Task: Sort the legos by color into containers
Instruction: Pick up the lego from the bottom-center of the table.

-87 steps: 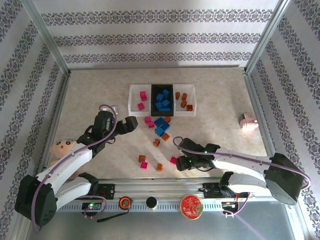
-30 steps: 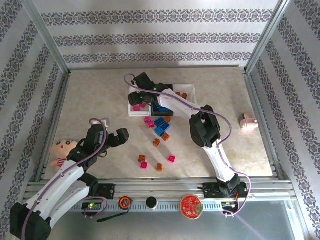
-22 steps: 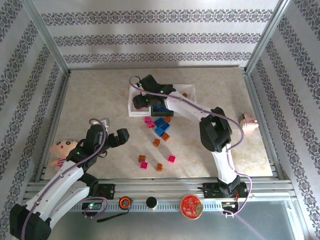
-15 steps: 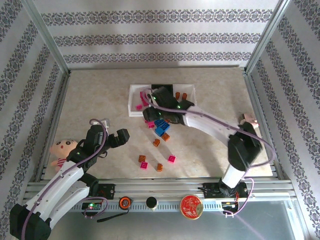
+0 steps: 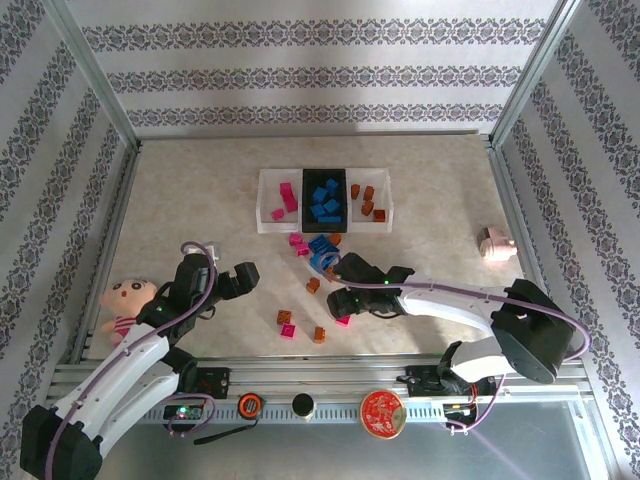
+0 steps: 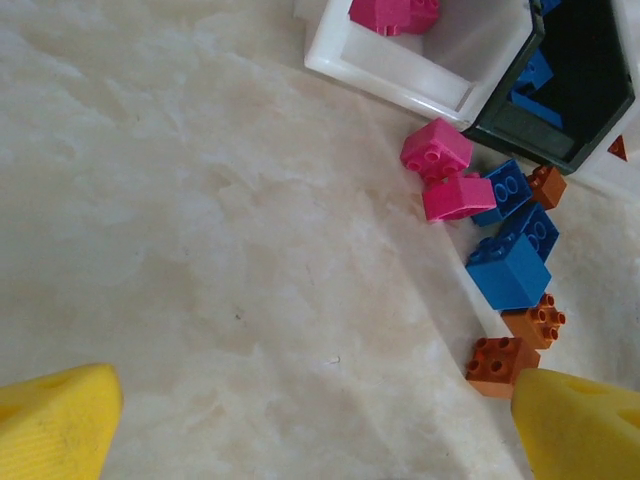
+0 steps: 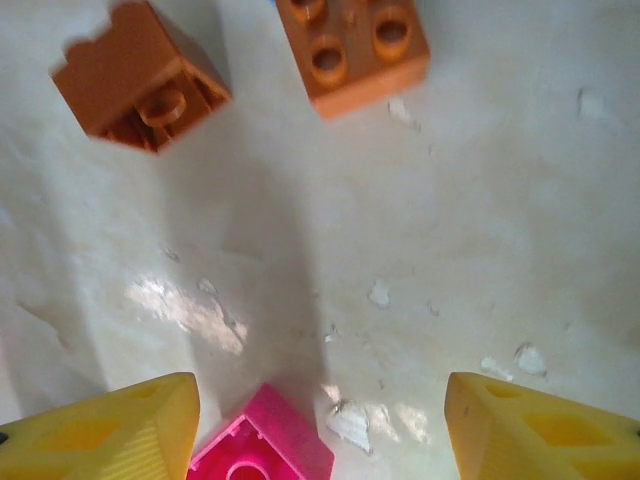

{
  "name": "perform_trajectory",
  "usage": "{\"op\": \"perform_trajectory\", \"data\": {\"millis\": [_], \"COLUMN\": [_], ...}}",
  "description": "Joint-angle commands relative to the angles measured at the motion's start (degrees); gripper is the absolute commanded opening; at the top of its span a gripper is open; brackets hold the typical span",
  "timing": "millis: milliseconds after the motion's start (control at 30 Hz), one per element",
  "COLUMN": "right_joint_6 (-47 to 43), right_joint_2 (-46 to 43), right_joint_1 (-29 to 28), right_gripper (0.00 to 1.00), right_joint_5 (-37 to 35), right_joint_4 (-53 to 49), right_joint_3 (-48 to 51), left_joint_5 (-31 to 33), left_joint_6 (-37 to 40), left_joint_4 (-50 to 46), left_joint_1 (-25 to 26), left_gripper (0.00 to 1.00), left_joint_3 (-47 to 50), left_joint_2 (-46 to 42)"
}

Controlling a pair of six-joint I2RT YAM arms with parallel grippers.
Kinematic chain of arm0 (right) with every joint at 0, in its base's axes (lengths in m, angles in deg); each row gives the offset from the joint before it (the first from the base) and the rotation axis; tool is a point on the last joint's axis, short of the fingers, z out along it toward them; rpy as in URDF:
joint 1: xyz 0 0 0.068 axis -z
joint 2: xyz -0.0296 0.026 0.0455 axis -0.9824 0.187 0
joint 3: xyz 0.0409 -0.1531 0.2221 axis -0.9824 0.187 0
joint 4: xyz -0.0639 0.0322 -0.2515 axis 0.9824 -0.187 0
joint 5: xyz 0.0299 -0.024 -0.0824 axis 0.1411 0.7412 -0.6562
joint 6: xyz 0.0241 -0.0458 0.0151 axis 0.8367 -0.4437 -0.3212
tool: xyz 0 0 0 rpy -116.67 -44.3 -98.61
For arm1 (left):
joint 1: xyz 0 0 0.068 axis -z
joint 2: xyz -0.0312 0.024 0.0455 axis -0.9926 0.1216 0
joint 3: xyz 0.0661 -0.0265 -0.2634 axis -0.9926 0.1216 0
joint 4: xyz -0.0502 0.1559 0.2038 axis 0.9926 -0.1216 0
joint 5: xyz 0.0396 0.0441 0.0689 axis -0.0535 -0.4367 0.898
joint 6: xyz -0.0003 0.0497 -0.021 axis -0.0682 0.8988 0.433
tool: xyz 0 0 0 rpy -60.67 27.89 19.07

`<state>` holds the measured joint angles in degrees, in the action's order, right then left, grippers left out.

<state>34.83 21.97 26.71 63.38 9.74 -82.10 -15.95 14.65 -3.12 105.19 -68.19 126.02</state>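
Between the wide-open fingers of the right gripper (image 7: 318, 405), a pink lego (image 7: 262, 447) is sitting off-centre, crowding one finger; the left gripper (image 5: 243, 274), also gaping, is hanging well away.

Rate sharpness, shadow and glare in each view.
Top external: even, soft light, no hard glare. Left wrist: legos sharp, yellow fingers soft at the bottom corners. Right wrist: upper-left orange brick smeared, a dark shadow down the table, bright glare patches beside it.
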Motion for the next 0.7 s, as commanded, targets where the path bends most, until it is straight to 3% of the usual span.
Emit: {"op": "perform_trajectory", "data": {"millis": [0,267,667], "right_joint_6": [3.39,3.45,2.25], "right_joint_2": [0.82,4.13,7.99], "right_joint_1": [-1.52,-5.5,-10.39], "right_gripper": [0.67,0.74,0.55], "right_joint_5": [-0.41,-1.2,-7.63], "right_joint_4": [2.14,2.14,-3.27], "right_joint_3": [0.79,-0.35,-1.94], "left_joint_5": [0.47,0.57,0.49], "left_joint_6": [-0.58,-1.1,-1.14], "left_joint_4": [2.58,2.71,3.62], "left_joint_1": [0.31,0.32,0.27], "left_gripper": [1.0,1.0,1.0], "left_joint_3": [0.5,1.12,1.3], "left_joint_2": [-0.17,-0.17,0.96]}}
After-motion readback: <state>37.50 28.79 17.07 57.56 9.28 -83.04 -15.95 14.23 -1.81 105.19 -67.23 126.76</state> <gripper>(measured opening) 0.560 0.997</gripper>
